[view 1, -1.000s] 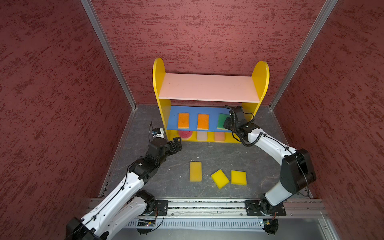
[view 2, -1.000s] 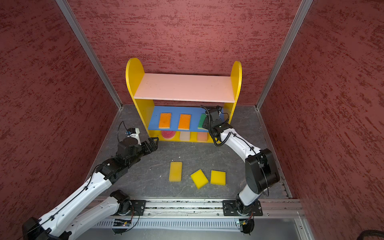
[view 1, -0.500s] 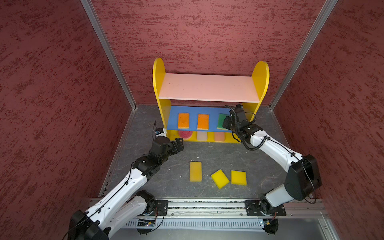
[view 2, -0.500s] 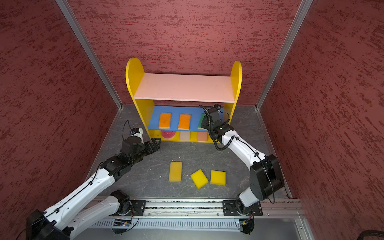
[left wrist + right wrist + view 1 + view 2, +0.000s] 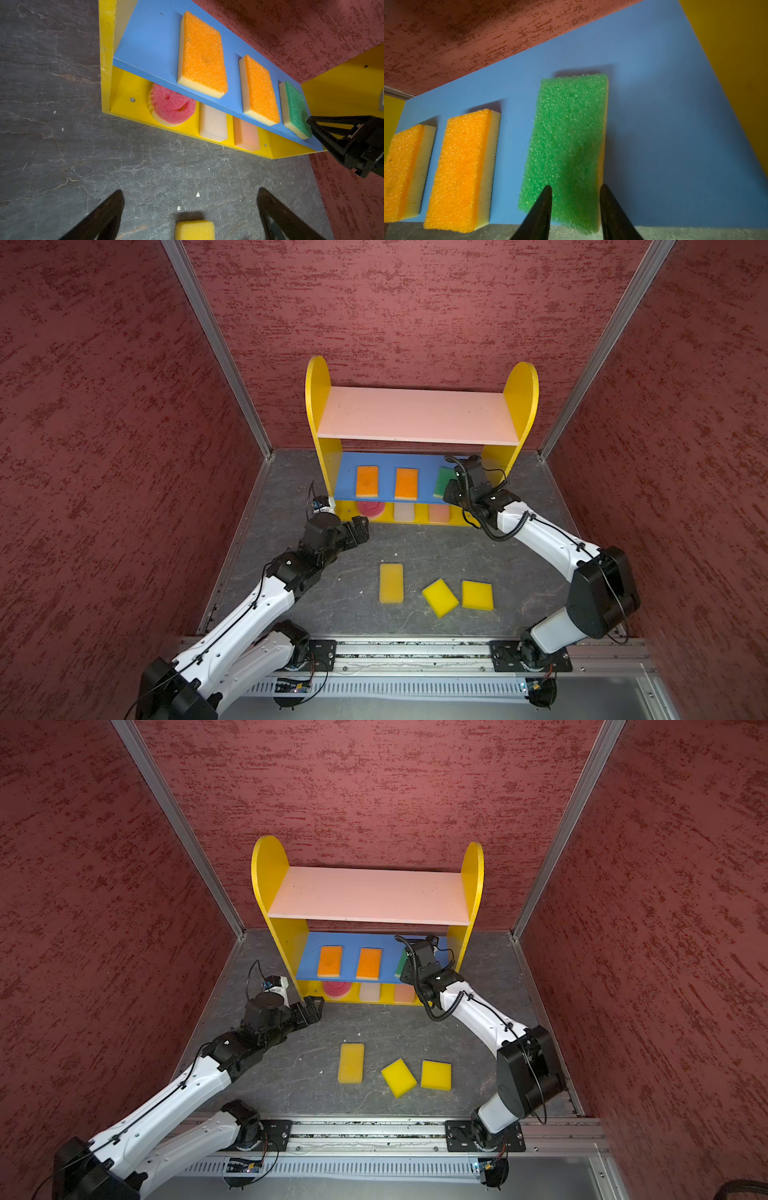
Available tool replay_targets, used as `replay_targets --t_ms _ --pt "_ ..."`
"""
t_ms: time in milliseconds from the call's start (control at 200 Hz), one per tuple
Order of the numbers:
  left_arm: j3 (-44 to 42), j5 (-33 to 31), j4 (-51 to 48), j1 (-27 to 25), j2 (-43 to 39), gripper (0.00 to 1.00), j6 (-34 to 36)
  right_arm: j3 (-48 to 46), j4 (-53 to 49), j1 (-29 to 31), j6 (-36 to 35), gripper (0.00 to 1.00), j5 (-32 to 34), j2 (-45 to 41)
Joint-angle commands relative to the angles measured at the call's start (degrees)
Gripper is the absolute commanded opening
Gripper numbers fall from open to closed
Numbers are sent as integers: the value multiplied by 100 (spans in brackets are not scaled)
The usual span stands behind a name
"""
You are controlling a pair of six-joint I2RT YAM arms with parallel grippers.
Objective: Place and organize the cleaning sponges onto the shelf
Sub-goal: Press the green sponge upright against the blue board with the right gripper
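The shelf (image 5: pixel 415 414) stands at the back wall. Two orange sponges (image 5: pixel 367 481) (image 5: pixel 406 483) and a green-topped sponge (image 5: pixel 566 135) lie on its blue board (image 5: pixel 345 481). On the yellow base sit a round red-pink smiley sponge (image 5: pixel 172 104), an off-white one (image 5: pixel 213 124) and a peach one (image 5: pixel 246 133). Three yellow sponges (image 5: pixel 391 583) (image 5: pixel 439 597) (image 5: pixel 477 595) lie on the floor. My right gripper (image 5: pixel 575 186) is open, its fingers over the green sponge's near end. My left gripper (image 5: pixel 190 190) is wide open and empty, well above the floor before the shelf's left end.
Red textured walls close in the left, back and right sides. The shelf's yellow right side panel (image 5: pixel 737 62) stands close beside the right gripper. The dark stone-look floor (image 5: pixel 415 547) runs between the shelf and the yellow sponges. A metal rail (image 5: pixel 415 651) crosses the front.
The right gripper's jaws have parted a little at the green sponge. The left gripper has slid slightly to the right along the front of the shelf.
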Motion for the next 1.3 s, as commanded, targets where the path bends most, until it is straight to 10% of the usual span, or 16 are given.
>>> replay_targets --t_ms 0,531,1297 --pt "147 54 145 -23 12 99 87 -142 -62 -88 98 37 74 -10" --pt "191 70 140 -27 107 99 71 -311 115 -283 -347 10 -218 -181" --pt "225 28 17 -41 60 99 60 -276 164 -294 -1265 2 -566 -333"
